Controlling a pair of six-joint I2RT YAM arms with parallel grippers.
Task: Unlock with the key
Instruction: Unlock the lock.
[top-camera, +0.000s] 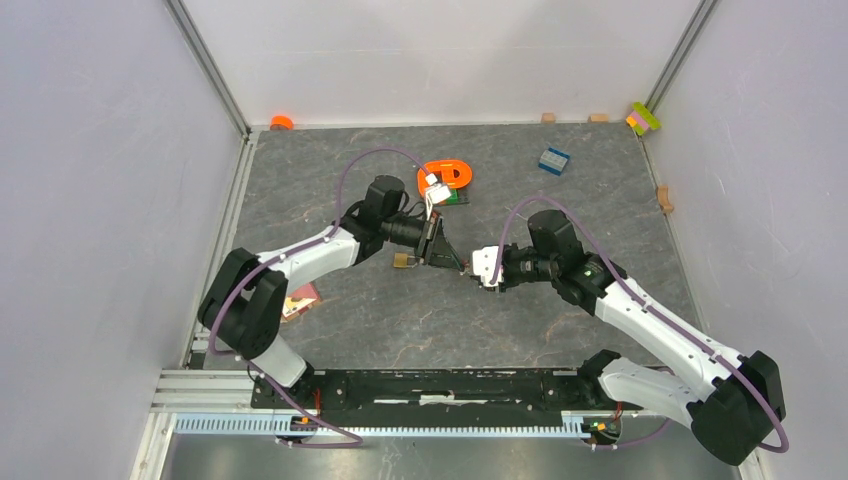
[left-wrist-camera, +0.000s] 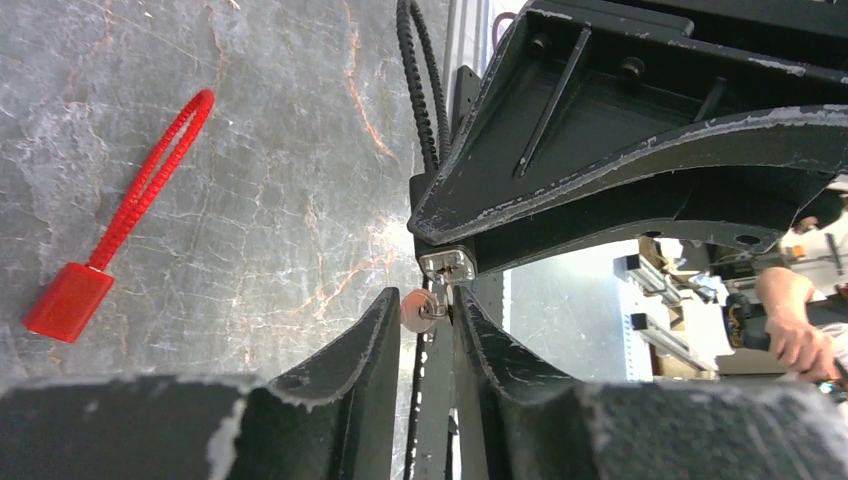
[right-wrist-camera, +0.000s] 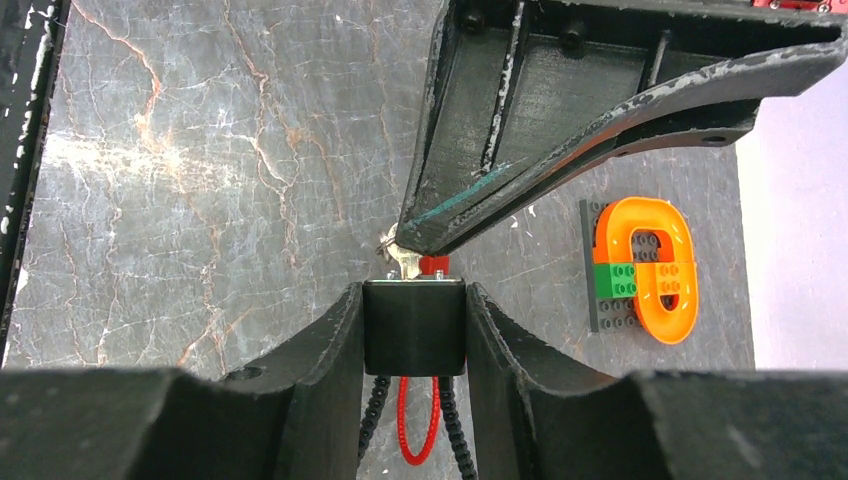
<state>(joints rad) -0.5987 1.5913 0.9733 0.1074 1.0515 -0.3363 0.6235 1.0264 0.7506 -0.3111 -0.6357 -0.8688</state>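
- The grey marble-patterned table (top-camera: 350, 330) carries everything; the two arms meet near its centre.
- The right gripper (right-wrist-camera: 413, 292) reaches in from 4 o'clock. Its fingers are pressed against both sides of the black lock (right-wrist-camera: 413, 330), which is held off the table at the centre.
- The left gripper (left-wrist-camera: 428, 303) comes in from 9 o'clock, tip to tip with the right one. Its fingers are drawn in narrow, closing on the round head of the key (left-wrist-camera: 416, 310).
- The lock's black cable (left-wrist-camera: 420, 90) loops away from the body.
- An orange oval ring (top-camera: 445, 176) sits on a small brick plate at 12 o'clock, just beyond the left wrist.
- A red plastic security seal (left-wrist-camera: 110, 240) lies flat on the table, well apart from the lock.
- The key's silver blade (right-wrist-camera: 400, 262) sits at the top face of the lock.
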